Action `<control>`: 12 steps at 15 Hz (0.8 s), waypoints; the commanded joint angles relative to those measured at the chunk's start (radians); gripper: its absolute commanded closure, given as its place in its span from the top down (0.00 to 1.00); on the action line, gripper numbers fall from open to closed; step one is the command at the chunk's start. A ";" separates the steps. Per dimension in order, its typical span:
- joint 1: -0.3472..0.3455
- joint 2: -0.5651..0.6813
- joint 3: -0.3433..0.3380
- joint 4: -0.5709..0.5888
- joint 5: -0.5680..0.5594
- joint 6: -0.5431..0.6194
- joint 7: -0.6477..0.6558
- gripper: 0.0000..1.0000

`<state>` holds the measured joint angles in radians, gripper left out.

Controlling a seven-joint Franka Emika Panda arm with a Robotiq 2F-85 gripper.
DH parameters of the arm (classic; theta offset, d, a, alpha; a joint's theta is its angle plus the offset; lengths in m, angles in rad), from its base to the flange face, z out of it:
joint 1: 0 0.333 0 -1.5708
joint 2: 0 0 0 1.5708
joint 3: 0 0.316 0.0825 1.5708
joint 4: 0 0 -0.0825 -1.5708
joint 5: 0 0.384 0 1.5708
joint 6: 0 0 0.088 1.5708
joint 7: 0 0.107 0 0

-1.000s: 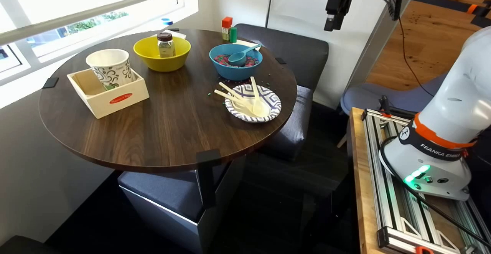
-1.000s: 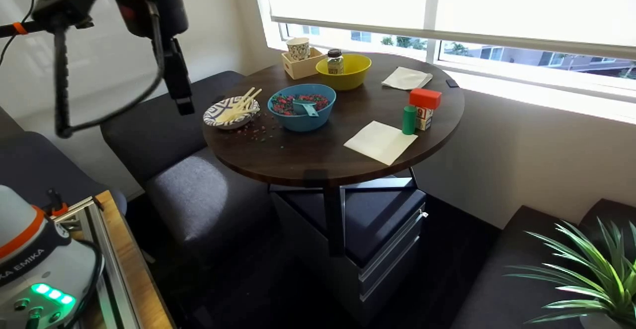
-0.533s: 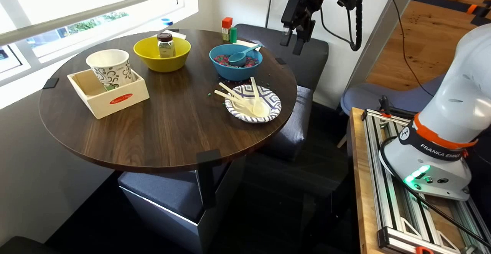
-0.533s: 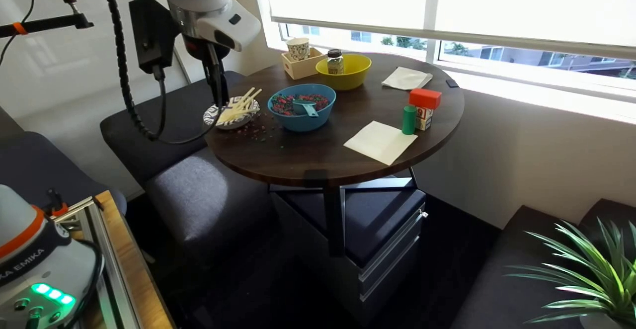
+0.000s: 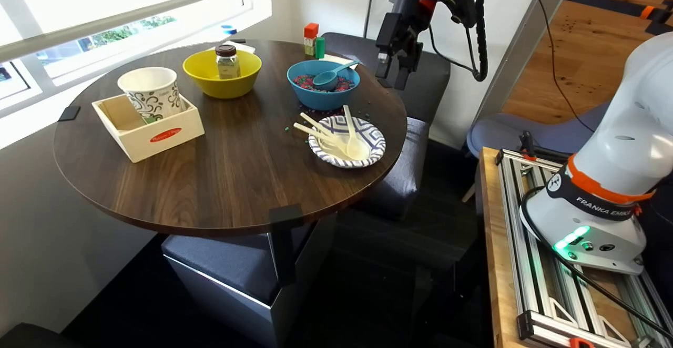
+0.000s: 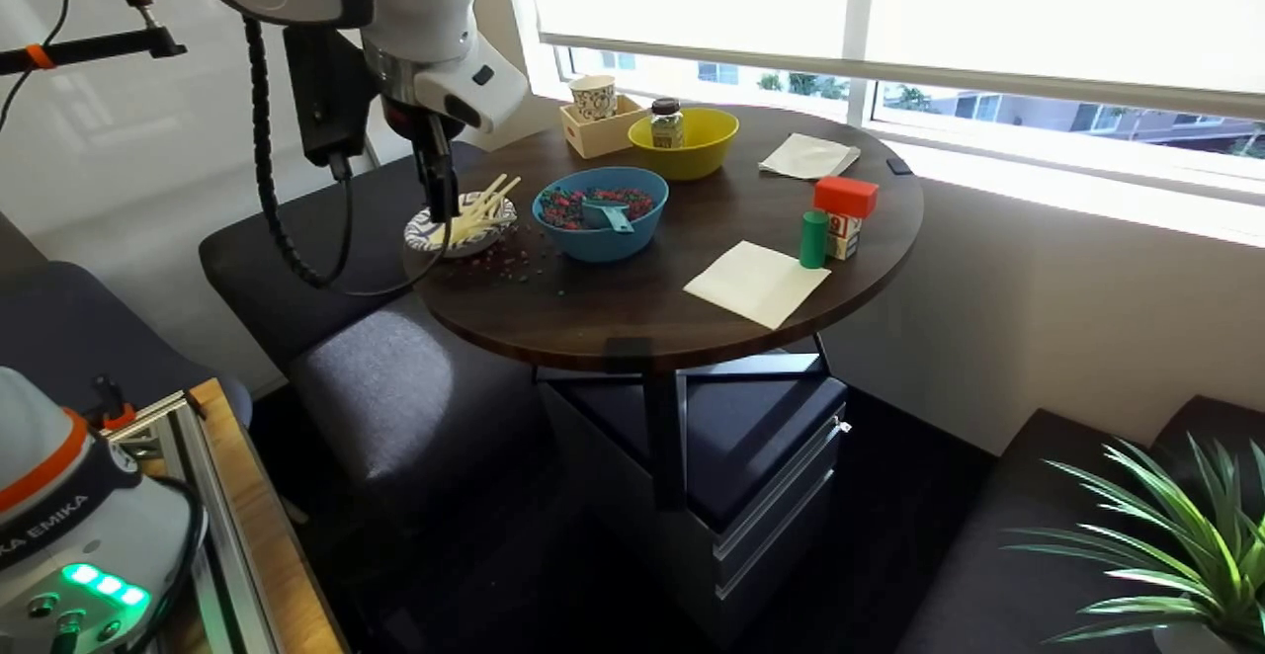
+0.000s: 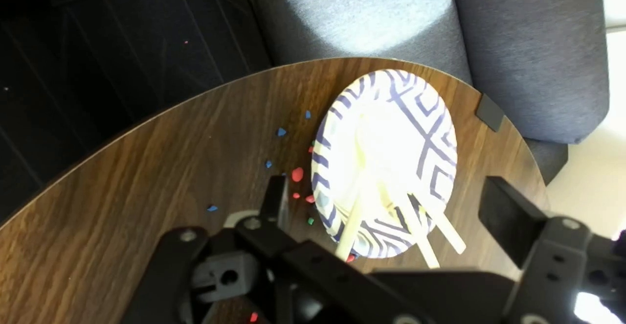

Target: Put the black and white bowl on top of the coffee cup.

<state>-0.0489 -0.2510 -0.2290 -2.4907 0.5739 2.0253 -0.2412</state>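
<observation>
The black and white bowl is shallow and patterned (image 5: 374,140). It sits on the table near the edge, with several pale spoon- and stick-like utensils in it. It also shows in an exterior view (image 6: 419,233) and in the wrist view (image 7: 435,113). The coffee cup (image 5: 152,98) is white with dark swirls and stands in a light wooden box; it also shows in an exterior view (image 6: 594,99) and is out of the wrist view. My gripper (image 5: 393,72) is open and empty above the bowl, apart from it. In the wrist view its fingers (image 7: 385,189) stand wide apart on either side of the bowl.
The wooden box (image 5: 171,136) stands at the table's side. A yellow bowl (image 5: 223,88) holds a brown-capped jar (image 5: 228,64). A blue bowl (image 5: 318,95) with colored bits and a scoop stands beside the patterned bowl. A red-topped box (image 6: 845,198) and green cylinder (image 6: 813,239) stand farther off.
The arm has swung in over the table. My gripper has moved toward the patterned bowl and lower. The objects on the table have not moved.
</observation>
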 commanded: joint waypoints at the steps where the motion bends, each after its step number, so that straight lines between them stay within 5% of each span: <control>1: -0.019 0.057 0.000 -0.021 0.173 0.073 -0.001 1.00; 4: -0.031 0.108 0.009 -0.020 0.279 0.104 -0.047 1.00; 8: -0.031 0.161 0.035 -0.019 0.287 0.141 -0.188 0.99; 12: -0.029 0.187 0.059 -0.010 0.265 0.146 -0.296 0.65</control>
<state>-0.0707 -0.0862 -0.1959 -2.5030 0.8390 2.1478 -0.4637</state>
